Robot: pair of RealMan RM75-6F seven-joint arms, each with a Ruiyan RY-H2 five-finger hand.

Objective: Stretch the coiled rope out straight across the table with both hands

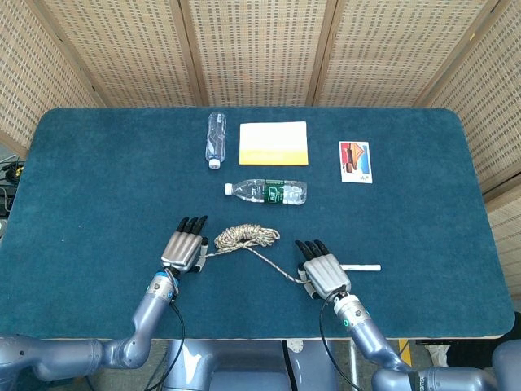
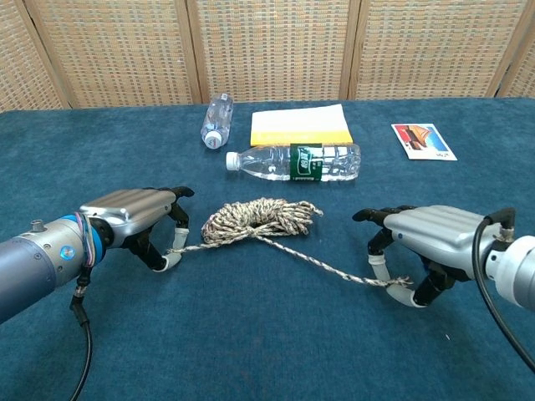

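The speckled rope lies as a loose coil in the middle of the table, with one strand running out to each side. My left hand pinches the left strand end just left of the coil. A longer strand slants down to the right, where my right hand pinches its end low over the cloth. Both hands are palm down near the front edge.
A green-labelled water bottle lies just behind the coil. Further back are a second clear bottle, a yellow and white pad and a picture card. A white stick lies beside the right hand on the blue table.
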